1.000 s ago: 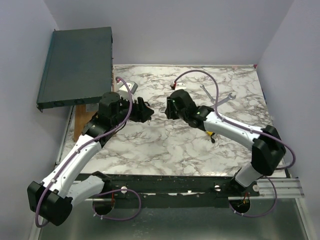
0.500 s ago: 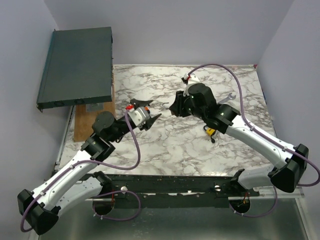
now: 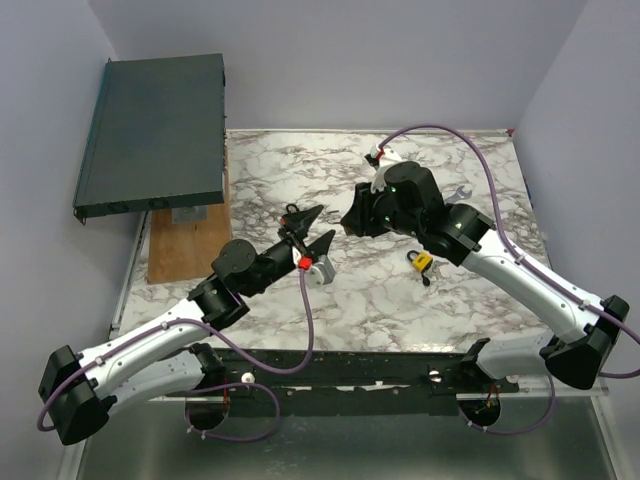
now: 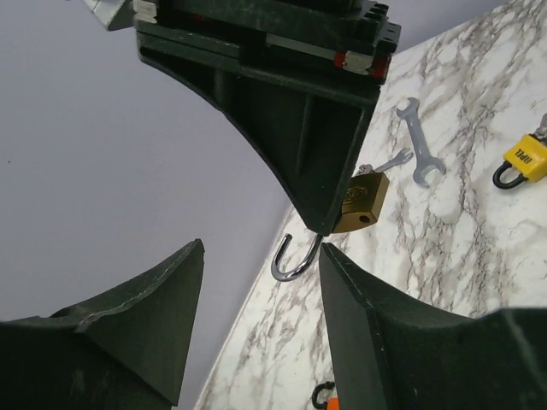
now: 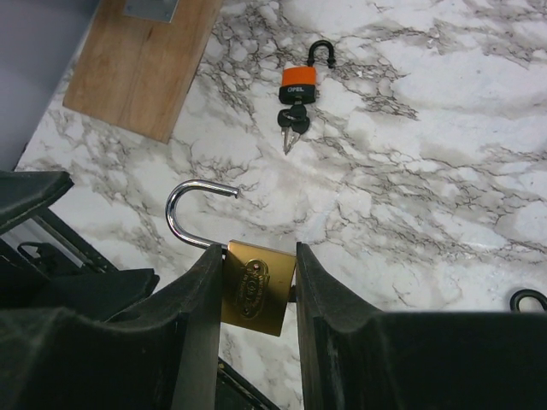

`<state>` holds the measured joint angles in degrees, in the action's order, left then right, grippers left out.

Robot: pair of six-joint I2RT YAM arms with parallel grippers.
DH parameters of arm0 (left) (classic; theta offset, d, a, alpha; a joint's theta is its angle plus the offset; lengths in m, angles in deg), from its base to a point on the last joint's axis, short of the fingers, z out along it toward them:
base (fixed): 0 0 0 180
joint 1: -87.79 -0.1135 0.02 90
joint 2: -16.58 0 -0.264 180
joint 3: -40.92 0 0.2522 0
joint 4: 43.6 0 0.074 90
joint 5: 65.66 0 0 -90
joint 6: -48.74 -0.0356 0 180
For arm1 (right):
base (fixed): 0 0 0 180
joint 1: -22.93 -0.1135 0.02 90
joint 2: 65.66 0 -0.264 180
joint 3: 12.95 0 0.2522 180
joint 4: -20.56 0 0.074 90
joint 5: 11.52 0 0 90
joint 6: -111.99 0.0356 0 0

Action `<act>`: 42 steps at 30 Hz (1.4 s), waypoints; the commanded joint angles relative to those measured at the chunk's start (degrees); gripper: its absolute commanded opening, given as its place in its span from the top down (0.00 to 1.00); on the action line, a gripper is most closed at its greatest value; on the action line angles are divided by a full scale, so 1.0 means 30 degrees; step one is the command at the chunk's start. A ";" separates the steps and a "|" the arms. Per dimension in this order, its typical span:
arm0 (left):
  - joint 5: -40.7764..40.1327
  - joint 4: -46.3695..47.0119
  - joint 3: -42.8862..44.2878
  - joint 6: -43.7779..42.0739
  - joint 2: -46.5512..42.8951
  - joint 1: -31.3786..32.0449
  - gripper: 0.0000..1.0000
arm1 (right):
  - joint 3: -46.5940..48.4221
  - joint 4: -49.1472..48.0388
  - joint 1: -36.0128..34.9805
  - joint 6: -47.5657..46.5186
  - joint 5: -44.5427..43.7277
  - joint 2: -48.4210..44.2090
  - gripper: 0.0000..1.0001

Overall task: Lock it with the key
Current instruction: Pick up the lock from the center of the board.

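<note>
Two robot arms reach over a marble table seen from above. The right gripper is clamped on the body of a brass padlock, one finger on each narrow side. It holds the lock in the air above the middle of the table. The padlock's steel shackle stands swung open, its free end clear of the body and pointing toward 3 o'clock in the right wrist view.

In the overhead view the left gripper sits at 9 o'clock from the right one, close to it but not touching. Its jaws stand apart with nothing between them. In the left wrist view they face the open shackle, which hangs just beyond the gap.

An orange padlock lies on the marble at 12 o'clock from the brass one in the right wrist view. A small bunch of dark-headed keys appears to hang from its underside, though the joint is too small to see clearly.

A yellow padlock lies at 3 o'clock from the table's centre. Two wrenches lie at 2 o'clock, partly hidden by the right arm. A wooden board lies at 9 o'clock on the table's edge. A flat dark case rests over its far end at 10 o'clock.
</note>
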<state>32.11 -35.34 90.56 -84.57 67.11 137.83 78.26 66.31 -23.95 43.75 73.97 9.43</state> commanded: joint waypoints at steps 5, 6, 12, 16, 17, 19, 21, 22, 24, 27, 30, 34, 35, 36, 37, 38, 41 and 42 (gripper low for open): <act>-0.1535 0.1097 -0.0601 -0.3735 0.1089 0.1327 0.47 | 0.1428 0.1345 -0.0013 -0.0352 0.0680 -0.0690 0.85; -0.1632 0.1098 -0.0625 -0.3728 0.1160 0.1387 0.48 | 0.1454 0.1418 -0.0020 -0.0314 0.0703 -0.0731 0.85; -0.2137 0.2210 -0.0857 -0.4165 0.1490 0.1513 0.53 | 0.1692 0.1766 -0.0020 -0.0311 0.1056 -0.0830 0.85; -0.2193 0.2679 -0.0760 -0.4505 0.1753 0.1555 0.55 | 0.1556 0.1847 -0.0020 -0.0289 0.1233 -0.0888 0.85; -0.2165 0.2694 -0.0768 -0.4566 0.1812 0.1611 0.54 | 0.1548 0.1876 -0.0020 -0.0264 0.1263 -0.0906 0.85; -0.2217 0.2979 -0.0795 -0.4790 0.1958 0.1766 0.55 | 0.1501 0.1931 -0.0021 -0.0237 0.1272 -0.0918 0.85; -0.2183 0.2943 -0.0827 -0.4919 0.2128 0.1877 0.55 | 0.1496 0.1990 -0.0022 -0.0212 0.1325 -0.0956 0.85; -0.2185 0.2970 -0.0810 -0.4928 0.2185 0.1905 0.55 | 0.1541 0.1994 -0.0021 -0.0193 0.1356 -0.0977 0.85; -0.2205 0.3127 -0.0826 -0.5015 0.2340 0.1952 0.56 | 0.1556 0.2023 -0.0020 -0.0192 0.1358 -0.1025 0.85; -0.2281 0.3454 -0.0761 -0.5134 0.2540 0.2010 0.59 | 0.1521 0.2080 -0.0020 -0.0169 0.1358 -0.1064 0.85; -0.2290 0.3699 -0.0733 -0.5163 0.2653 0.2037 0.63 | 0.1484 0.2140 -0.0013 -0.0178 0.1358 -0.1107 0.85; -0.2257 0.3876 -0.0764 -0.5226 0.2730 0.2070 0.67 | 0.1422 0.2184 -0.0021 -0.0147 0.1358 -0.1153 0.85; -0.2234 0.3852 -0.0734 -0.5222 0.2730 0.2098 0.67 | 0.1385 0.2174 -0.0028 -0.0153 0.1358 -0.1169 0.85; -0.2238 0.3851 -0.0735 -0.5224 0.2758 0.2099 0.68 | 0.1375 0.2177 -0.0021 -0.0138 0.1358 -0.1181 0.85; -0.2216 0.3798 -0.0713 -0.5248 0.2777 0.2113 0.69 | 0.1360 0.2198 -0.0024 -0.0141 0.1358 -0.1190 0.85; -0.2214 0.3742 -0.0707 -0.5226 0.2809 0.2128 0.69 | 0.1336 0.2170 -0.0037 -0.0132 0.1358 -0.1183 0.85; -0.2136 0.3676 -0.0686 -0.5149 0.2857 0.2183 0.74 | 0.1334 0.2169 -0.0020 -0.0106 0.1901 -0.1197 0.85; -0.2173 0.3647 -0.0694 -0.5134 0.2876 0.2215 0.75 | 0.1336 0.2155 -0.0028 -0.0119 0.1871 -0.1211 0.85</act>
<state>25.99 -25.68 88.13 -99.89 75.24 143.82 81.34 72.63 -23.95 43.38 77.44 7.50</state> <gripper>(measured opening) 0.284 0.348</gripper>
